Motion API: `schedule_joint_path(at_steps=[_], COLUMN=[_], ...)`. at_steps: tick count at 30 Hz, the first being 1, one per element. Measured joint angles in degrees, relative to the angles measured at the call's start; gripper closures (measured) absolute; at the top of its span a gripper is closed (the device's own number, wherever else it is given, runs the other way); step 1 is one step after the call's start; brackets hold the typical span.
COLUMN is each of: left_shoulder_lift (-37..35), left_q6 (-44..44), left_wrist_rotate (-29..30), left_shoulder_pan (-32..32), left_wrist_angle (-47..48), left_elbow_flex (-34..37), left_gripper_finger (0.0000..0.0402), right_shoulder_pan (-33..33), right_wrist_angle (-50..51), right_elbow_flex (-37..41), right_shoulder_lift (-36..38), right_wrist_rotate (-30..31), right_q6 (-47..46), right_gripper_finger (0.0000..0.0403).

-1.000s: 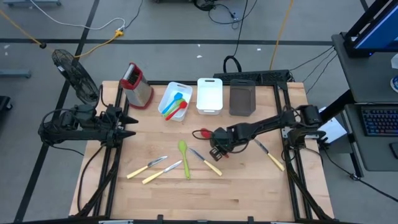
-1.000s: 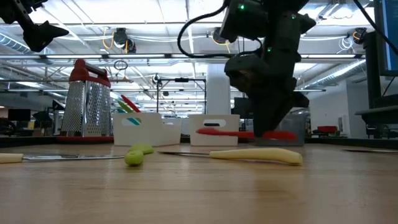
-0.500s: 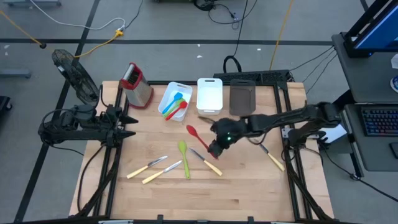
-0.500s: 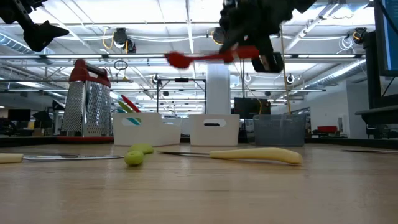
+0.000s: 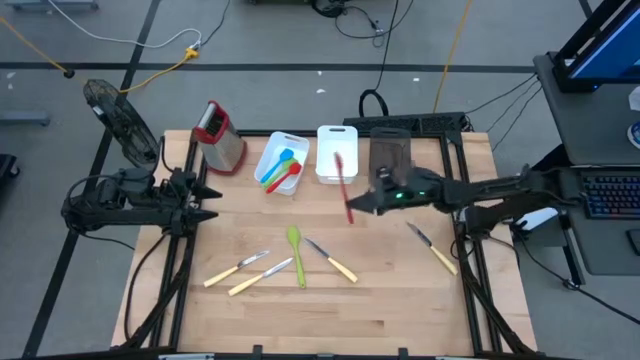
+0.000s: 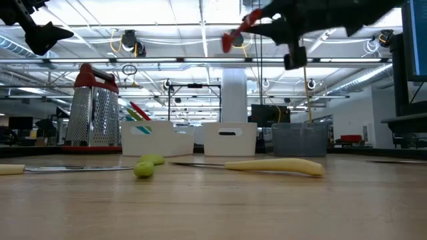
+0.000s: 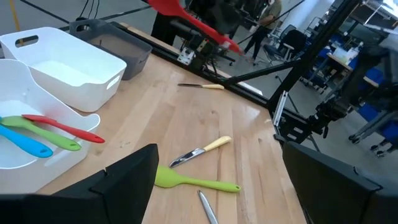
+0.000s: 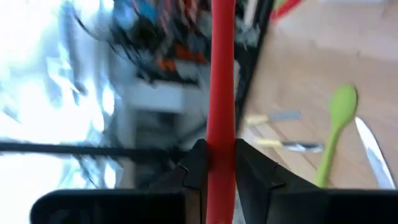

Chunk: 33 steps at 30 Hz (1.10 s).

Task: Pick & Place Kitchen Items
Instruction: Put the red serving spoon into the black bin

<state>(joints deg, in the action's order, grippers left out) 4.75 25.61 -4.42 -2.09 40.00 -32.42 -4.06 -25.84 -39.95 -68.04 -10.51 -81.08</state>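
My right gripper (image 5: 360,207) hangs high over the table's middle right, near the bins, and is shut on a red plastic spoon (image 5: 343,182). The spoon's head (image 6: 228,42) points toward the far edge, over the white bin (image 5: 337,165). The left wrist view shows the spoon (image 7: 189,20) well above the wood. My left gripper (image 5: 207,200) waits open at the left edge. A green spatula (image 5: 295,250) and several yellow-handled knives (image 5: 262,276) lie flat on the table. My right gripper pinches the red spoon's handle (image 8: 221,140) between its two fingers, close to the handle's free end (image 5: 350,218). The fingers come in level from the table's right and lie across the handle. The spoon is lifted clear, its head end slanting down a little in the low view.
Along the far edge stand a red-topped grater (image 5: 220,135), a white bin (image 5: 270,150) holding blue, green and red utensils, and a dark grey bin (image 5: 390,160). One more knife (image 5: 432,248) lies at the right, near my right arm. Bare wood fills the near part.
My right gripper has risen from just above the table with the red spoon and gone toward the far edge, tipping from pointing down to level. The spoon, lifted well clear, has swung round: its head, which pointed left, now points at the far bins.
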Motion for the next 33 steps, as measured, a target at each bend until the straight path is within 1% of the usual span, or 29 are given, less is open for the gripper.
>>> schedule_joint_path(at_steps=[4,8,12,13,15,19,23,24,31,33], left_shoulder_lift=[0.0,0.0,0.06,0.07,0.09,0.11,0.11,0.11,0.11,0.11], left_q6=[0.93,2.09,4.44,4.58,4.68,4.69,4.6,4.64,4.99,5.2], left_wrist_rotate=[0.03,0.54,3.37,4.19,5.37,8.18,10.09,10.43,10.74,10.78], left_shoulder_pan=[-0.02,-0.02,-0.02,-0.02,-0.02,-0.02,-0.02,-0.02,-0.02,-0.02], left_wrist_angle=[-0.32,-1.01,-2.04,-2.49,-4.35,-7.81,-9.28,-9.38,-10.18,-10.18], left_elbow_flex=[0.0,0.0,0.0,0.0,0.0,0.0,0.0,0.0,0.0,0.0], left_gripper_finger=[0.005,0.005,0.005,0.005,0.005,0.005,0.005,0.005,0.005,0.005], right_shoulder_pan=[-1.21,-0.97,0.64,0.86,1.01,-0.13,-2.98,-3.93,-13.37,-16.49], right_wrist_angle=[-12.71,-24.25,-34.17,-35.31,-36.13,-35.79,-35.57,-35.48,-32.52,-32.45], right_elbow_flex=[10.09,18.73,23.48,23.96,24.4,24.44,24.47,24.48,26.33,27.07], right_shoulder_lift=[5.79,9.98,12.17,12.37,12.44,11.28,9.46,9.02,7.88,7.88], right_wrist_rotate=[6.74,16.19,28.37,31.0,34.35,36.02,37.0,35.98,23.57,19.06], right_q6=[-6.73,-12.17,-16.21,-16.84,-18.46,-24.44,-29.94,-31.57,-42.59,-44.66], right_gripper_finger=[0.0359,0.0359,0.0359,0.0359,0.0359,0.0359,0.0359,0.0359,0.0359,0.0359])
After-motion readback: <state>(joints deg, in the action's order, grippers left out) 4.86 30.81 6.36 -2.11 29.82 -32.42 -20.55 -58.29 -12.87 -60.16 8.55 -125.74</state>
